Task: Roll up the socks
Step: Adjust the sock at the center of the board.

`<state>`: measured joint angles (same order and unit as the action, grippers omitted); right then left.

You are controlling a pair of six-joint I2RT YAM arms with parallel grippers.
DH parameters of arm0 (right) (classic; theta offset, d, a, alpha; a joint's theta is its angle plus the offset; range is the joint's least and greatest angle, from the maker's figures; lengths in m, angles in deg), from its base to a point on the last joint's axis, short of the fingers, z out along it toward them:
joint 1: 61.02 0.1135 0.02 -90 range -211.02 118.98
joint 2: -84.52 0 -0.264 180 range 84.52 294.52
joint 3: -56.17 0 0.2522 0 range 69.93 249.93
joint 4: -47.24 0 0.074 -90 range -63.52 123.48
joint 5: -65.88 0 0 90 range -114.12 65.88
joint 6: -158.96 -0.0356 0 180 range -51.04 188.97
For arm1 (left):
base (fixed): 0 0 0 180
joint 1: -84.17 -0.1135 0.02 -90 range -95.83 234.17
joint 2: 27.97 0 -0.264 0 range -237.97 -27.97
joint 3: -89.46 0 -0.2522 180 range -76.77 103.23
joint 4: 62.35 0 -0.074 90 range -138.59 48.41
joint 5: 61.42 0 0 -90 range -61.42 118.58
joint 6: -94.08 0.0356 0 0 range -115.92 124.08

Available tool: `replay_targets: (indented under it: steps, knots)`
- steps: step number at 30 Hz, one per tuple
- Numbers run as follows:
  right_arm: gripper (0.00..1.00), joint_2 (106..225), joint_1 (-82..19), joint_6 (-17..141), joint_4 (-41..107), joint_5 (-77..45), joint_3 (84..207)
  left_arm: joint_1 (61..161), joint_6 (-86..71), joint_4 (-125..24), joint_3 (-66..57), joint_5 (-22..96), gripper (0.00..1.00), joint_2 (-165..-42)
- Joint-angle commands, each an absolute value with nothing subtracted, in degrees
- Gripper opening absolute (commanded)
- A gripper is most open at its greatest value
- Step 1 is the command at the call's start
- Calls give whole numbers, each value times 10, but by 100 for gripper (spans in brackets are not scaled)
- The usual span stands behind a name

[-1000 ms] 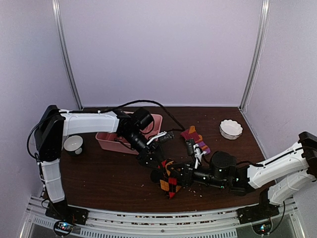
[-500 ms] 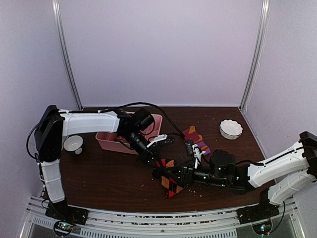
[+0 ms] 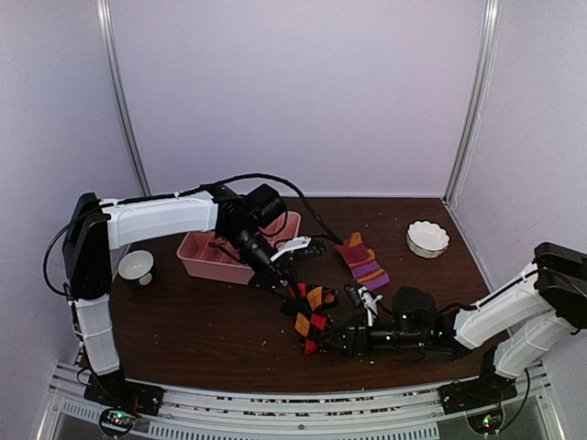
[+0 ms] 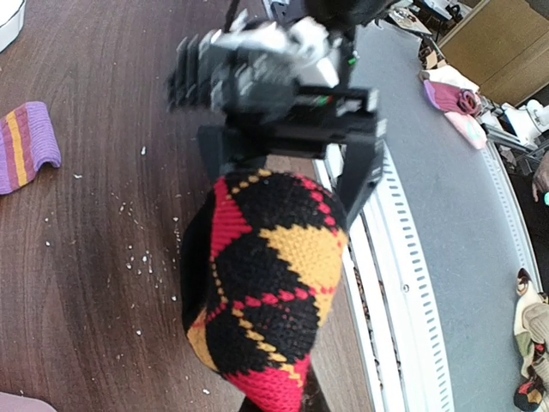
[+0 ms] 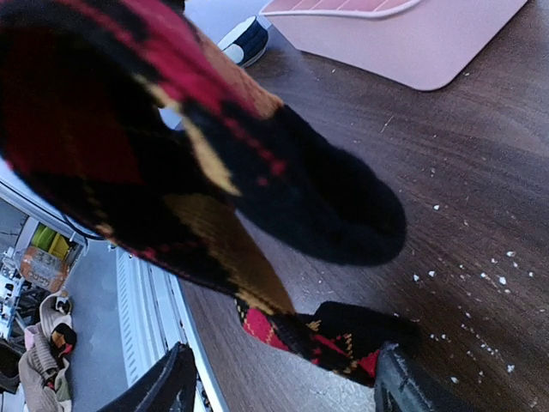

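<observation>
Lilac walls (image 3: 303, 92) close round a dark brown table (image 3: 183, 321) strewn with pale crumbs. On it are two socks, one pink tray (image 3: 206, 266), one white bowl (image 3: 427, 238) at the far right and one cup (image 3: 136, 267) at the far left. The two arms meet near the middle of the table. The argyle sock (image 3: 310, 316), black with red and orange diamonds, hangs slantwise between the two grippers. Its upper end is at the left gripper (image 3: 286, 282), just in front of the tray, and its lower end is down at the right gripper (image 3: 316, 346). The left gripper's fingers are almost wholly hidden behind the fabric in its wrist view, yet the sock is raised off the wood from that end, so this gripper has it pinched. The right gripper is spread wide. In its wrist view the fingers (image 5: 167, 386) stand well apart, and the sock's lower tip hangs above the table between them, closer to one finger than the other. The striped sock (image 3: 365, 264), purple, orange and red, lies flat on the table behind the right arm, between tray and bowl, apart from both grippers.
</observation>
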<state>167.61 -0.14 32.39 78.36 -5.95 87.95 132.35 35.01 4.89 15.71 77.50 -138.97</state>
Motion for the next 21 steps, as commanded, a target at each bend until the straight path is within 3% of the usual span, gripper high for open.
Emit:
replay_targets:
  steps: [1, 5, 13, 21]
  knots:
    - [69, 1744, -20, 325, 862, 35, 910, 1327, 368, 78, 184, 786, 0, -1375]
    - [60, 1842, -26, 272, 954, 94, 929, 1328, 368, 81, 196, 782, 0, -1379]
    - [37, 1976, -24, 143, 1244, 97, 904, 1327, 355, 82, 207, 786, 0, -1386]
    - [29, 1897, 1, 205, 1118, 28, 886, 1327, 302, 54, 198, 799, 0, -1378]
